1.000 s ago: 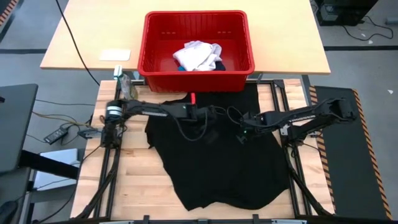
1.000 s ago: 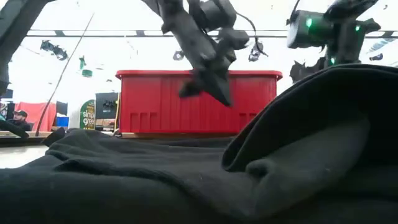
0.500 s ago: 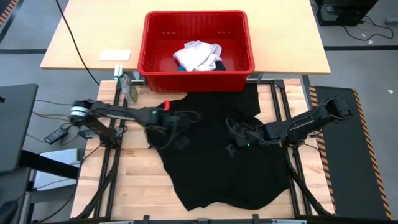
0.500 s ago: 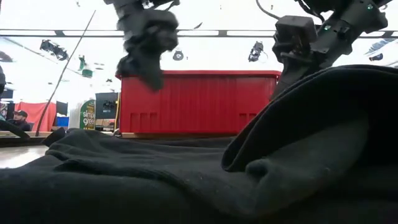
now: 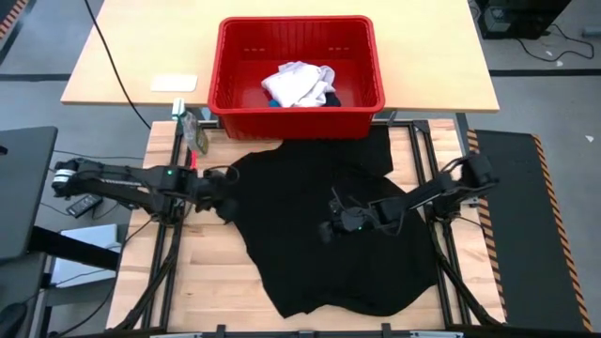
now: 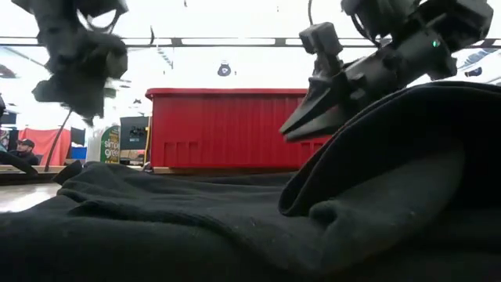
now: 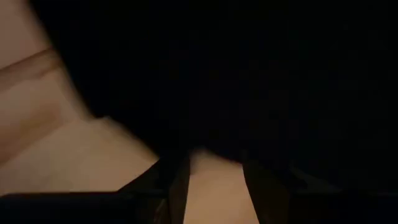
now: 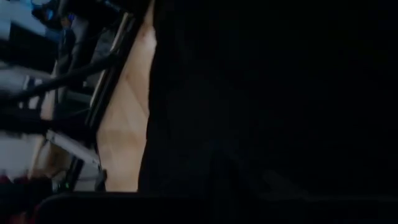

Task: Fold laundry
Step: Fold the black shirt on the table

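left claw at the shirt's edge, right claw over its middle

the black shirt (image 5: 329,221) lies spread on my desk (image 5: 207,272), crumpled, its long run going from the red basket (image 5: 299,64) at the far side down toward the near edge. my left claw (image 5: 223,183) sits at the shirt's left border, where cloth meets bare wood; the wrist view shows my two fingers (image 7: 177,183) standing apart with pale wood between them and the black hem just ahead. so that claw is parted and empty, and the cloth lies forward of it, toward the desk's middle. this is the relation that matters, i think: the hem is right in front of the left claw, so it is the nearer one for a grab at that side.

my right claw (image 5: 331,225) hangs over the shirt's centre, reaching in from the right. its fingers look drawn close together in the low view, but i cannot tell whether they pinch cloth or are merely near shut.

the white garment (image 5: 296,83) is bundled in the basket, with something dark beside it. the basket stands on a pale table beyond my slatted wooden desk. in the room behind, a person sits far off at the left.
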You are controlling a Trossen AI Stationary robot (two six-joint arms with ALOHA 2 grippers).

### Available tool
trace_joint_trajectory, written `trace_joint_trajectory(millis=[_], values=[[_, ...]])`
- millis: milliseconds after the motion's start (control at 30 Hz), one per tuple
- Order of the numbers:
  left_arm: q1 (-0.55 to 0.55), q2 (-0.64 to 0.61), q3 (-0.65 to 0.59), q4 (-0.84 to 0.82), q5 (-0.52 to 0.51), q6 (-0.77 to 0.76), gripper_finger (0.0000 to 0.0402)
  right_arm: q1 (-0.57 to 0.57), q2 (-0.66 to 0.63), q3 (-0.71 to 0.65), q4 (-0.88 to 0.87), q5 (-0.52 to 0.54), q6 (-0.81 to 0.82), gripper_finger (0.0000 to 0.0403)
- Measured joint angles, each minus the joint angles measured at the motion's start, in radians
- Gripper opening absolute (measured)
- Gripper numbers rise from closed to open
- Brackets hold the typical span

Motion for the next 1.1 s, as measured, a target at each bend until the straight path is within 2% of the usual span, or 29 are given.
trace_joint_trajectory(millis=[100, 233, 400, 533, 667, 833, 867, 933, 1000, 1100], values=[[0.037, -0.009, -0.085, 0.016, 0.019, 0.021, 0.0163, 0.003, 0.075, 0.019, 0.079, -0.018, 0.043, 0.0076], [0.078, -0.009, -0.171, 0.067, 0.064, 0.022, 0.0184, 0.016, 0.137, 0.067, 0.101, -0.023, 0.111, 0.0121], [0.105, -0.009, -0.250, 0.149, 0.065, 0.055, 0.0204, 0.025, 0.186, 0.138, 0.082, -0.020, 0.149, 0.0175], [0.106, -0.008, -0.311, 0.263, 0.055, 0.076, 0.0193, 0.025, 0.205, 0.191, 0.001, -0.020, 0.238, 0.0185], [0.106, -0.009, -0.370, 0.364, 0.049, 0.078, 0.0144, 0.029, 0.213, 0.238, -0.094, -0.037, 0.249, 0.0161], [0.105, -0.012, -0.403, 0.402, 0.019, 0.081, 0.0027, 0.046, 0.217, 0.257, -0.225, -0.103, 0.178, 0.0099], [0.105, -0.012, -0.399, 0.398, 0.022, 0.083, 0.0015, 0.051, 0.215, 0.258, -0.271, -0.121, 0.168, 0.0084], [0.096, -0.011, -0.379, 0.379, 0.046, 0.093, 0.0010, 0.062, 0.213, 0.256, -0.345, -0.177, 0.148, 0.0052], [0.072, -0.011, -0.342, 0.337, 0.115, 0.102, 0.0005, 0.075, 0.206, 0.259, -0.407, -0.228, 0.122, 0.0020], [0.018, -0.014, -0.257, 0.248, 0.195, 0.131, 0.0003, 0.099, 0.184, 0.261, -0.499, -0.292, 0.066, 0.0010]])
